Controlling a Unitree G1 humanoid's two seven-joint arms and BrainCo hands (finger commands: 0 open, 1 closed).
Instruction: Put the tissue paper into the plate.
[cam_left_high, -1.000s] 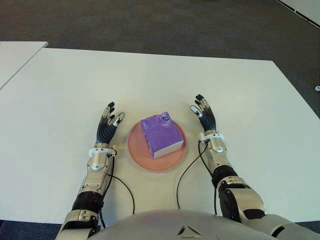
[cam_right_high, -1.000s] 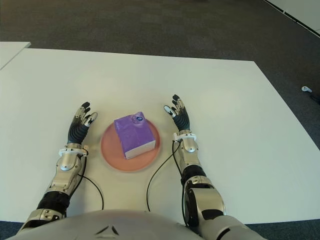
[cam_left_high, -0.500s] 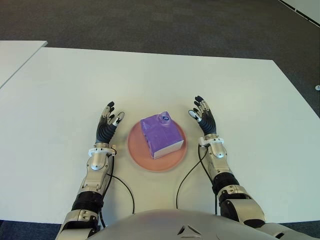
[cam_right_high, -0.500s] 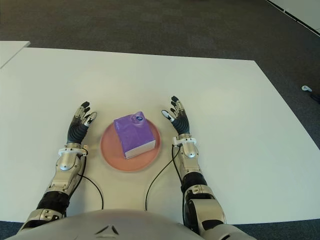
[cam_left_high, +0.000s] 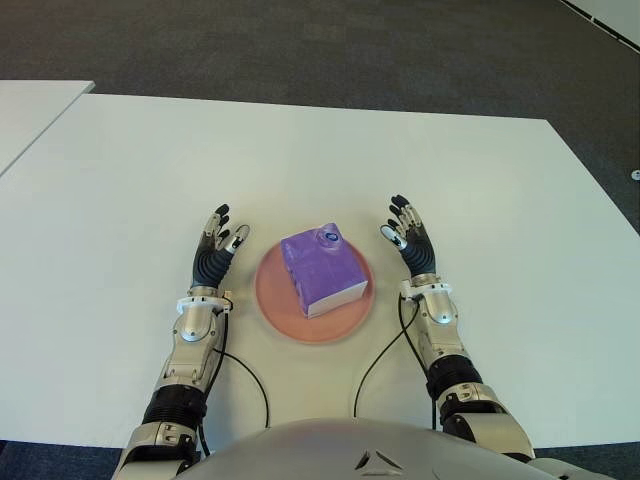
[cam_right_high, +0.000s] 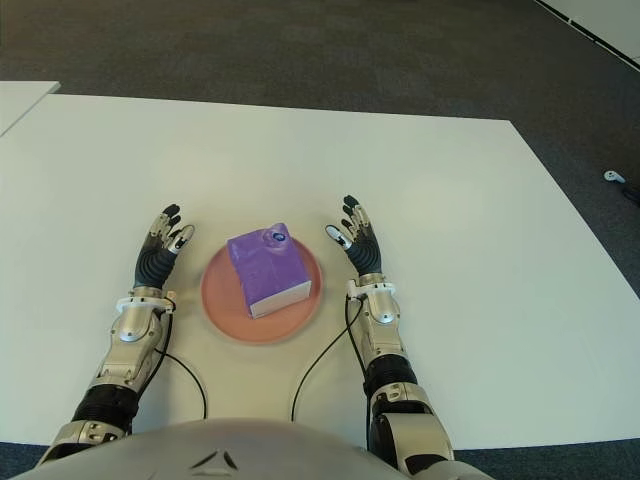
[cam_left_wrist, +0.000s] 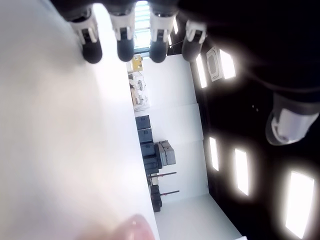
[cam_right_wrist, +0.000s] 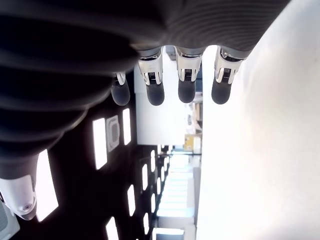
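- Tissue paper (cam_left_high: 322, 271): a purple soft pack, sitting inside the pink plate (cam_left_high: 274, 302) at the middle of the white tabletop (cam_left_high: 300, 160). It covers much of the plate's floor, rim showing except at the far side.
- Orientation: the pack stands somewhat tilted, its broad purple face turned up and toward the robot's left. Its long axis runs from near the robot away and slightly leftward. A small round printed mark sits at the far upper corner; a paler edge shows along the near right side.
- Handling, as judged: light, soft-sided, likely to dent under a hard squeeze; the film wrap looks smooth and could slip. Best hold would be across the two long flanks, fingers on one, thumb on the other, with mild pressure.
- Left robot hand (cam_left_high: 215, 250): just beside the plate on its left side, fingers extended and spread, holding nothing.
- Right robot hand (cam_left_high: 409, 243): near the plate's right side, apart from it, fingers likewise straight, nothing held.
- Task reads as done: the pack is in the plate, neither robot hand touching it.
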